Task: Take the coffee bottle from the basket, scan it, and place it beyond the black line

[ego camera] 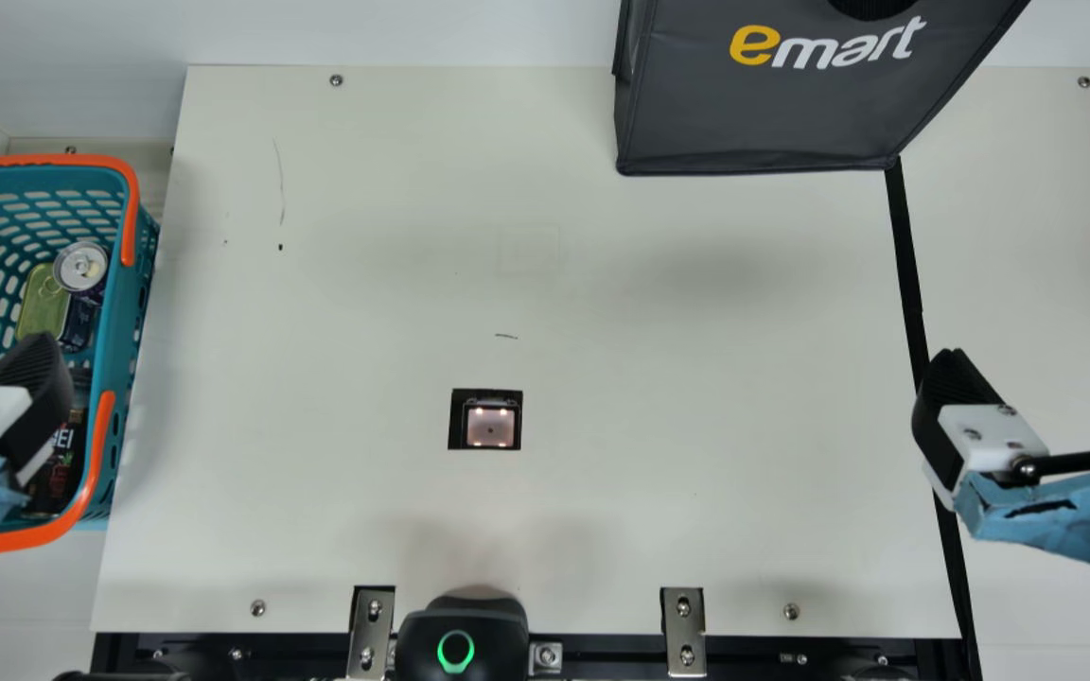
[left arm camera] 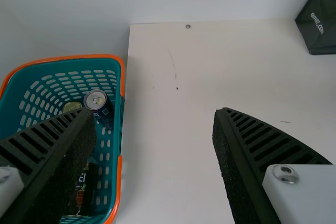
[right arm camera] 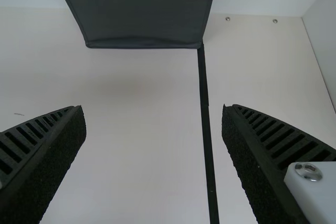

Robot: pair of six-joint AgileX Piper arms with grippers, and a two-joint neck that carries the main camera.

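My left gripper (ego camera: 34, 383) is over the basket's near half in the main view, partly covering a dark bottle (ego camera: 61, 473) that lies inside. In the left wrist view that gripper (left arm camera: 155, 113) is open and empty, with the bottle (left arm camera: 82, 190) low in the basket (left arm camera: 117, 182) beside one finger. My right gripper (ego camera: 1042, 369) stands open above the black line (ego camera: 906, 255). Seen from its own wrist, the right gripper (right arm camera: 153, 109) has nothing between its fingers, and the line (right arm camera: 206, 124) runs between them.
A can (ego camera: 81, 267) and a yellow-green tin (ego camera: 43, 305) share the basket. A square scanner window (ego camera: 490, 426) is set in the table (ego camera: 649, 492). A dark bag (ego camera: 763, 113) stands at the back; a black device (ego camera: 462, 638) sits at the front edge.
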